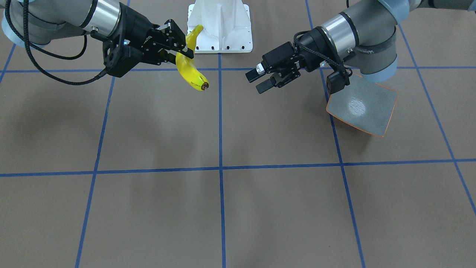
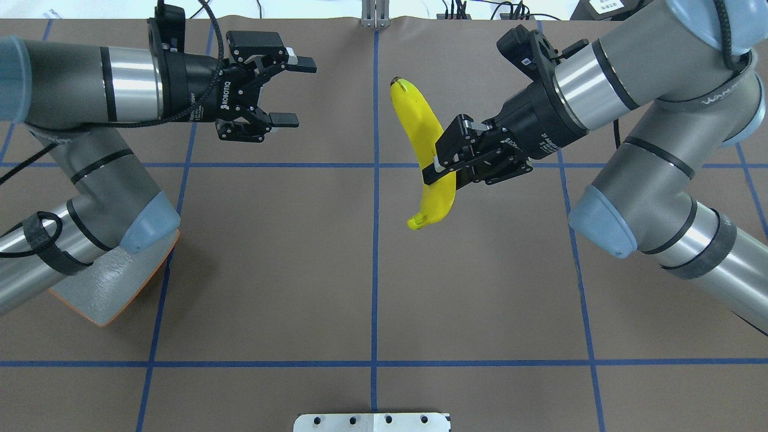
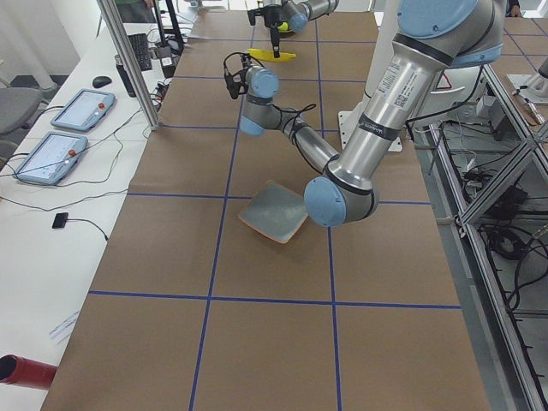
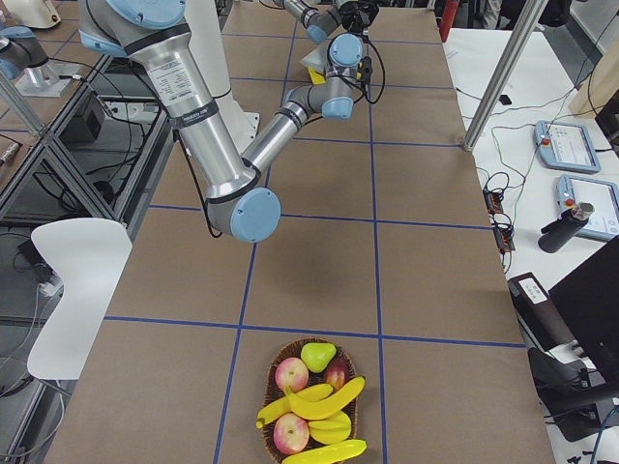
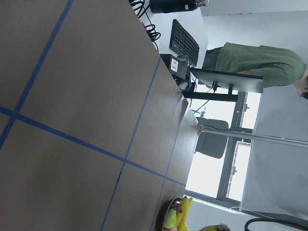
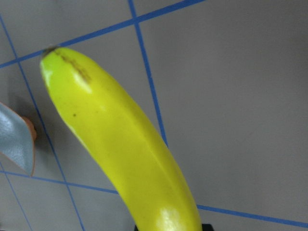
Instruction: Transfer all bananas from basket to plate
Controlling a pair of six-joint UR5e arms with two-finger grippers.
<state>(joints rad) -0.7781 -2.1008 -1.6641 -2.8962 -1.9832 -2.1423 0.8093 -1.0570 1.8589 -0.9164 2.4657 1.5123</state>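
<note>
Clenching a yellow banana (image 2: 420, 120) across its middle with the right tool (image 2: 435, 165), just right of centre in the overhead frame. Holding it off the brown bench (image 2: 372, 288), lengthwise beside the blue centre line (image 2: 375, 240), dark tip toward the top of the frame, stem end toward the bottom. Filling the right wrist frame with that same banana, running from upper left to bottom centre, blue tape lines (image 6: 149, 86) crossing behind it.

Holding the left tool (image 2: 300, 91) released at the upper left of the overhead frame, fingers spread wide, grasping nothing, pointing toward the banana from across the centre line and well apart from it. Mirroring the pair in the front-facing frame: banana at upper left, released tool just right of centre.

Resting the grey plate (image 1: 364, 108) with its orange rim flat on the bench beneath the left arm's elbow, at centre right of the front-facing frame, well apart from the banana.

Heaping three more bananas (image 4: 314, 398) with apples (image 4: 290, 372) and a pear (image 4: 317, 356) in a wicker basket (image 4: 354, 411) at the bottom of the right-side frame, at the opposite end of the bench from both tools.
</note>
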